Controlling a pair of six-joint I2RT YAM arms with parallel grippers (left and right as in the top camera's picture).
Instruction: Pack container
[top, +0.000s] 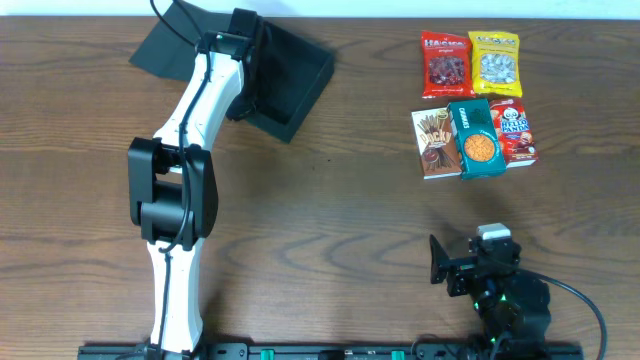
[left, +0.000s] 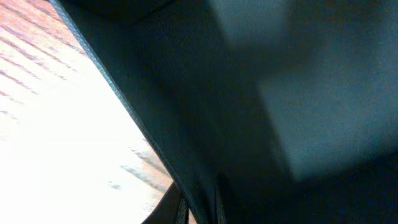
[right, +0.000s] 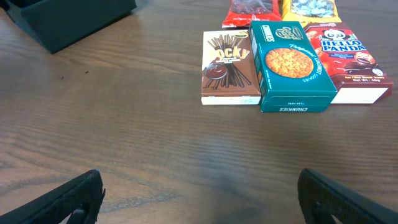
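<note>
The container (top: 292, 78), a dark shallow box with its flap lid (top: 168, 45) folded back, sits at the table's far left. My left gripper (top: 246, 42) reaches over the box's near-left wall. In the left wrist view the dark box (left: 249, 93) fills most of the frame, and the left gripper (left: 199, 212) is shut on its thin edge, one finger on each side. My right gripper (top: 470, 266) hovers at the front right, open (right: 202, 193) with only bare table between its fingers. A corner of the container (right: 68, 18) shows in the right wrist view.
Snack packs lie grouped at the far right: a red bag (top: 445, 65), a yellow bag (top: 494, 62), a Pocky box (top: 434, 143), a teal Chunkies box (top: 476, 140) and a Hello Panda box (top: 515, 130). The wooden table (top: 340, 220) stretches between them and the container.
</note>
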